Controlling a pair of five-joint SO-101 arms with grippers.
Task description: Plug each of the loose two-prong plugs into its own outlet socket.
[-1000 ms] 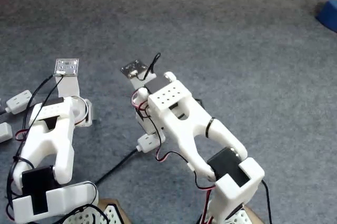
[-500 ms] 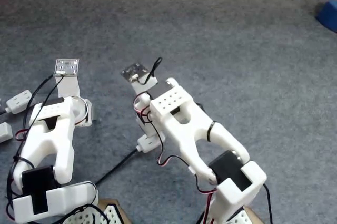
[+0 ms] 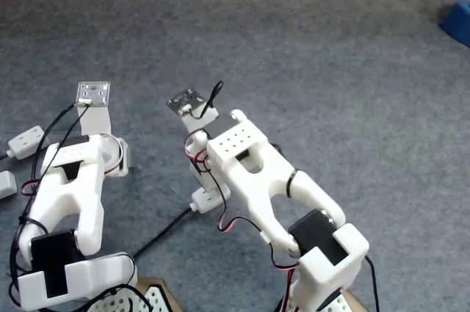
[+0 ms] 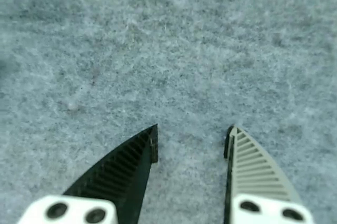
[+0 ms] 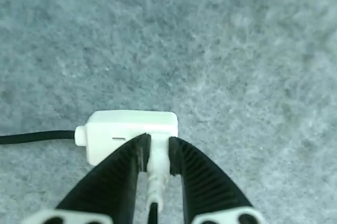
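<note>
My right gripper (image 5: 157, 140) is shut on a small white two-prong plug (image 5: 157, 163), whose front end meets the side of a white outlet socket (image 5: 131, 128) lying on the grey carpet. A black cord (image 5: 34, 137) leaves that socket's end. In the high view the same socket (image 3: 204, 199) lies partly under the right arm (image 3: 250, 172), with its cord (image 3: 158, 233) running toward the near edge. My left gripper (image 4: 192, 132) is open over bare carpet with nothing between its fingers. Two more white sockets (image 3: 26, 141) (image 3: 4, 183) lie at the far left beside the left arm (image 3: 70, 187).
Grey carpet (image 3: 330, 84) stretches open to the back and right. A blue object (image 3: 457, 22) sits at the far right edge. The arm bases and a wooden board (image 3: 158, 291) crowd the near edge. Loose black wires (image 3: 55, 125) trail by the left arm.
The right arm has come down toward the carpet, staying over the socket. The left arm has not moved.
</note>
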